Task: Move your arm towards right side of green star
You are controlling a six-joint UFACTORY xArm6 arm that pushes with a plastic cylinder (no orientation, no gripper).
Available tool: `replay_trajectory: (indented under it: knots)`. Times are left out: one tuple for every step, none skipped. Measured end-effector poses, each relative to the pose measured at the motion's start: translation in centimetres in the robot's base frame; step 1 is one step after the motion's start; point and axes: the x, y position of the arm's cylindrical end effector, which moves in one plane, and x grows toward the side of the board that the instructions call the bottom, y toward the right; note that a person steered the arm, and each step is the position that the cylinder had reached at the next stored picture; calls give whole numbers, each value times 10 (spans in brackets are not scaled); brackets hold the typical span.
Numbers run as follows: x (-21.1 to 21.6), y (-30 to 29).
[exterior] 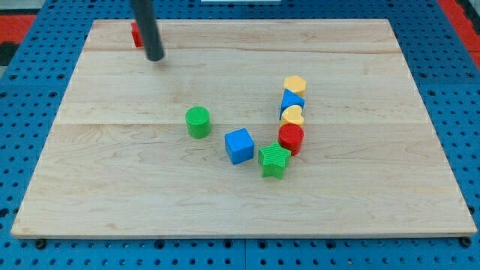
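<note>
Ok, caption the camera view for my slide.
My tip sits near the board's top-left beside a red block, far from the green star.

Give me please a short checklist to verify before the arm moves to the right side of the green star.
1. My tip is visible: ok, near the view's top left, far from the cluster.
2. Green star located: ok, low in the cluster.
3. Spot right of the star is free: ok, bare board there.
4. Red cylinder apart from the star: not ok, it sits against its upper right.
5. Straight path is free: not ok, the green cylinder and blue cube lie near it.
6. Red block behind the rod: shape cannot tell.
</note>
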Motion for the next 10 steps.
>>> replay_trajectory:
  knots:
    - [1,23]
    - [2,23]
    - [5,22]
    - [9,35]
    - [26,111]
    - [52,134]
    - [48,192]
    - [38,242]
    - [77,308]
    - [166,330]
